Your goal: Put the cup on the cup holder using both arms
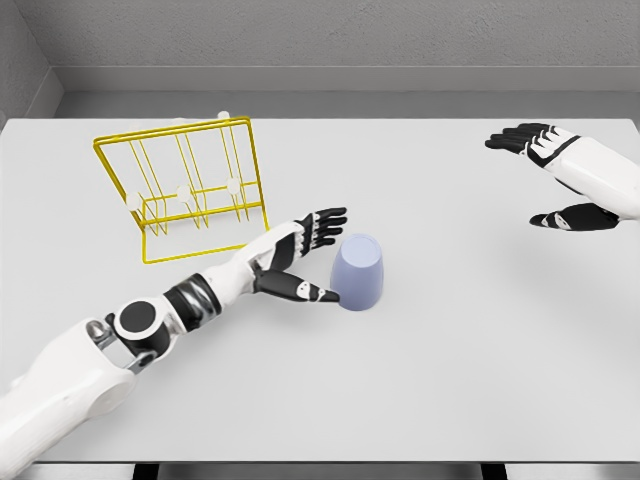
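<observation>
Reaching: your left hand has its fingers spread beside the cup, thumb at the base on the near left, the other fingers just past the upper left of the wall. It grips nothing yet.

Cup position: the pale lavender cup stands near the middle of the white table, seemingly mouth down, since the wider end meets the table. It sits just right of the yellow wire cup holder, though apart from it.

Right hand: your right hand hovers far off at the table's right side, fingers open, holding nothing.

How it handles: judge the cup as light, rigid and smooth-sided. The taper will likely let it slide up out of a loose pinch, and a sideways nudge may skate it across the table.

Where to hold: wrap the mid-wall, thumb opposing fingers, low enough that the wider part sits in your grip.

Holder: thin wire pegs with pale tips, probably light, so it may shift if you bump it.
</observation>
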You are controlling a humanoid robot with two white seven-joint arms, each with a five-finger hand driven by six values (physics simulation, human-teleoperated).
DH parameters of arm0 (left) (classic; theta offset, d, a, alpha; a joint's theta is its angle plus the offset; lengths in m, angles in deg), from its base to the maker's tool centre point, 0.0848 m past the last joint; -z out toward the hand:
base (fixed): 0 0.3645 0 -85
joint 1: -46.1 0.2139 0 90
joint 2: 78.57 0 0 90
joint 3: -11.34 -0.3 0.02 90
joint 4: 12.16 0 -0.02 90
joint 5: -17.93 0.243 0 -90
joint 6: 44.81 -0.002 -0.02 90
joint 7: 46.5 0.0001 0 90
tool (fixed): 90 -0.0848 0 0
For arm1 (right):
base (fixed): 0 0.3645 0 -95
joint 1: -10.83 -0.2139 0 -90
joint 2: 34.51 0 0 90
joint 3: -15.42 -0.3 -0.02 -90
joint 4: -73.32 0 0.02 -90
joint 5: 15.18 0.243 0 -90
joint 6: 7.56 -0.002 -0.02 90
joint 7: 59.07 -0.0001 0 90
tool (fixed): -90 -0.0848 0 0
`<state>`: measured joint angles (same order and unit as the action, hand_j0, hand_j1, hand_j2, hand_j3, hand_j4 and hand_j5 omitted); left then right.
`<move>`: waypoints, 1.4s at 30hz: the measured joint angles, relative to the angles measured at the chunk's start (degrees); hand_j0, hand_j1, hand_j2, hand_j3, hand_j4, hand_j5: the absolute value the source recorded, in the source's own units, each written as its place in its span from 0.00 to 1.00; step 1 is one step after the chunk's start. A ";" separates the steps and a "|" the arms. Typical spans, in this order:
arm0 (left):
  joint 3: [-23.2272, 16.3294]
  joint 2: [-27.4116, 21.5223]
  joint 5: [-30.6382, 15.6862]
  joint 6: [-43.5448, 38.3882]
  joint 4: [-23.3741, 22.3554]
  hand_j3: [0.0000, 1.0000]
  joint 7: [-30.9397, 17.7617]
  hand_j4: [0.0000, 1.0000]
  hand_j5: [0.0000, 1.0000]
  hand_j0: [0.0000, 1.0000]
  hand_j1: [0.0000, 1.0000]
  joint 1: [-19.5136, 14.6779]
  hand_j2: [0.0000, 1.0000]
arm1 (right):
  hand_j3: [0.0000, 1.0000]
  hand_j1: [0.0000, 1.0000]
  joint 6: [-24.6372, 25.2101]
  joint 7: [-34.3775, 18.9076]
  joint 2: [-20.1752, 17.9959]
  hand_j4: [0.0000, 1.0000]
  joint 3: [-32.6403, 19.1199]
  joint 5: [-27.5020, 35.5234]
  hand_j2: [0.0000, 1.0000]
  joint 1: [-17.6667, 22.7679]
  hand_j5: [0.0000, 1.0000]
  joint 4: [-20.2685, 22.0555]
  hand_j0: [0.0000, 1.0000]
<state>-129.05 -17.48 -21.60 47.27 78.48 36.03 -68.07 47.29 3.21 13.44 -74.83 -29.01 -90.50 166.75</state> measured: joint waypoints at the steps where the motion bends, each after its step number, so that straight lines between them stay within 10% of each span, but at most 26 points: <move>1: -0.03 0.27 0.05 -0.05 -0.07 1.00 0.00 1.00 1.00 1.00 1.00 0.00 1.00 | 1.00 1.00 0.00 0.00 0.00 1.00 0.00 -0.01 1.00 0.00 1.00 -0.01 1.00; 30: -0.52 3.85 1.15 -0.95 -2.56 1.00 0.00 1.00 1.00 1.00 1.00 0.00 1.00 | 1.00 1.00 0.00 0.00 0.00 1.00 -0.69 -0.03 1.00 0.26 1.00 -0.11 1.00; 42: -1.30 5.30 1.18 -0.29 -2.58 0.61 0.02 0.61 0.61 0.61 0.61 0.00 0.61 | 1.00 1.00 0.00 0.00 0.00 1.00 -0.70 -0.03 1.00 0.35 1.00 -0.11 1.00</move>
<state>-130.34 -12.18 -20.42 46.97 75.90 36.05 -68.07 47.29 3.21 13.44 -75.54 -29.04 -90.15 166.64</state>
